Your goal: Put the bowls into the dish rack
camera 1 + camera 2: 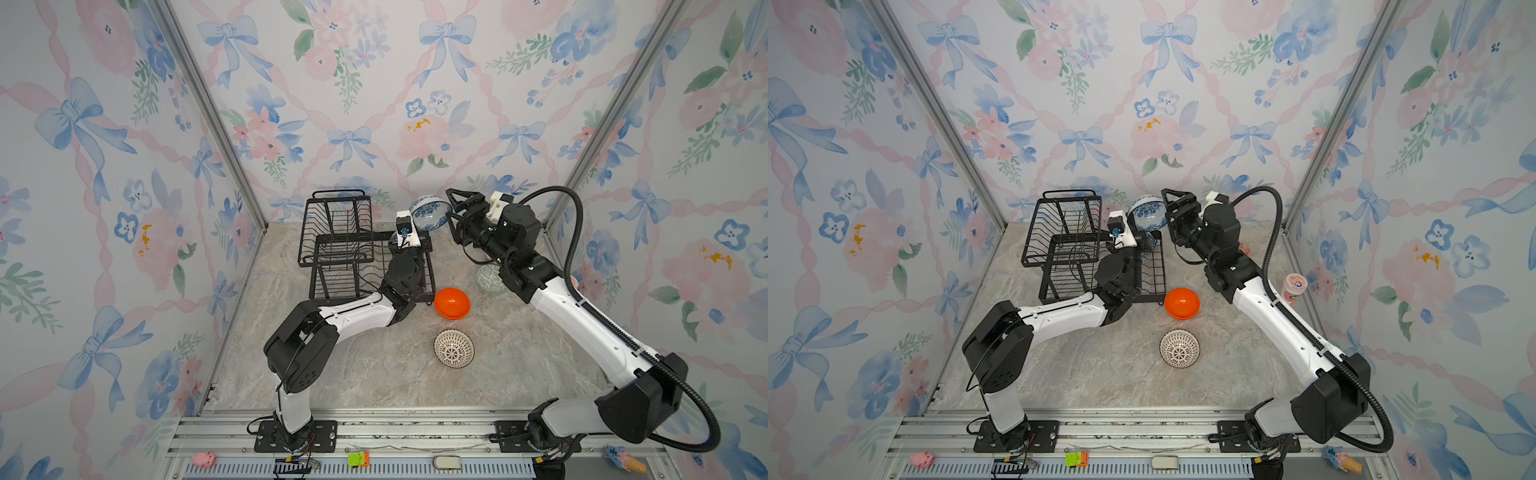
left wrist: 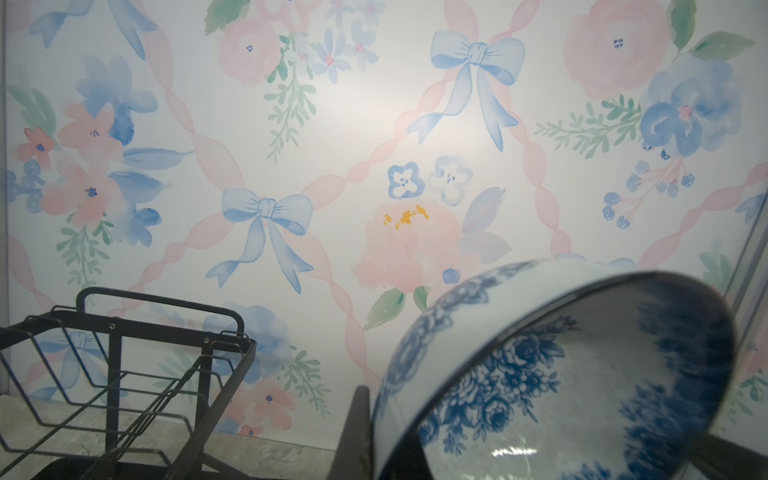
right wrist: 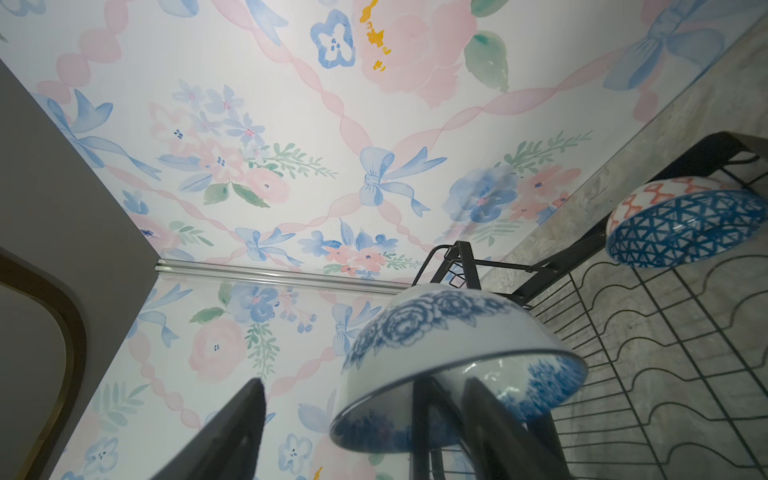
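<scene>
A white bowl with deep-blue flowers (image 1: 430, 214) and a thin dark rim hung tilted on edge above the far right end of the black wire dish rack (image 1: 332, 249), close to the papered back wall. The left gripper (image 2: 540, 428) held it, fingers closed on the bowl. The right gripper (image 1: 449, 206) stood just beside it with fingers spread wide, one of them clear of the bowl in the right wrist view. In the rack's lower tray lay a blue triangle-patterned bowl (image 3: 685, 232) with an orange zigzag band (image 3: 665, 193). On the table (image 1: 353, 374), a plain orange bowl (image 1: 452, 303) sat just beside the rack's near corner. A white bowl with dark radial lines (image 1: 454, 348) lay nearer the front, and a pale green bowl (image 1: 490, 279) lay partly hidden under the right arm.
</scene>
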### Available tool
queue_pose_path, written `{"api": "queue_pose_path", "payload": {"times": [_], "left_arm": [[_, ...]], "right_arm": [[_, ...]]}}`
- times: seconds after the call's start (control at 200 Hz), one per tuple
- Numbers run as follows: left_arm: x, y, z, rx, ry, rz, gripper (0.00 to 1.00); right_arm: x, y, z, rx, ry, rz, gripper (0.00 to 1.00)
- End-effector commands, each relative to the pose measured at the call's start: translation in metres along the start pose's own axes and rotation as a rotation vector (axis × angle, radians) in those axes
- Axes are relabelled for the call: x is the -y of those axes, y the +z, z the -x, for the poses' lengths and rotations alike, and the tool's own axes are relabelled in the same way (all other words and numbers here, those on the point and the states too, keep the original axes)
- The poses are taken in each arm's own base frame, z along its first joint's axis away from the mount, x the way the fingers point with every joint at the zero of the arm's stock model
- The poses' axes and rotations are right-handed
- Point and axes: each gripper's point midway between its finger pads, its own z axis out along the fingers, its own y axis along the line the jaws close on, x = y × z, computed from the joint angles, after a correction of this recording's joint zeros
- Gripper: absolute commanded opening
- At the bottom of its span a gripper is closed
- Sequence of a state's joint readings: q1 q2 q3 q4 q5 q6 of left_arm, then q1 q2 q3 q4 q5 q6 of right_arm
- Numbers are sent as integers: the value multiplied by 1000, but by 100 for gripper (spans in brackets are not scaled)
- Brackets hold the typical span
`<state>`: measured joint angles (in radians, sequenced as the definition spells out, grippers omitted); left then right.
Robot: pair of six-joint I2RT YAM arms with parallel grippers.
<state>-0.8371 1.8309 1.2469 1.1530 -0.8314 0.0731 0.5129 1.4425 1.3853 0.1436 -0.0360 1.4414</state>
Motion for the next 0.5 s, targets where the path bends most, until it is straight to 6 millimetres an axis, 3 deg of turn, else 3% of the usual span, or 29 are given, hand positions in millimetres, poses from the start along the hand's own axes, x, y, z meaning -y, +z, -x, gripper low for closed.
{"api": "queue_pose_path", "payload": {"times": [0.0, 0.255, 0.495], "left_arm": [[-3, -3, 16, 73, -30, 16, 0], [-3, -9, 10, 74, -14, 15, 0], [5, -17, 8, 78, 12, -2, 0]], "right_arm": [[-30, 7, -5, -22, 75, 100, 74], [-20, 26, -7, -24, 160, 112, 60], [-10, 29, -6, -13, 165, 100, 32]]}}
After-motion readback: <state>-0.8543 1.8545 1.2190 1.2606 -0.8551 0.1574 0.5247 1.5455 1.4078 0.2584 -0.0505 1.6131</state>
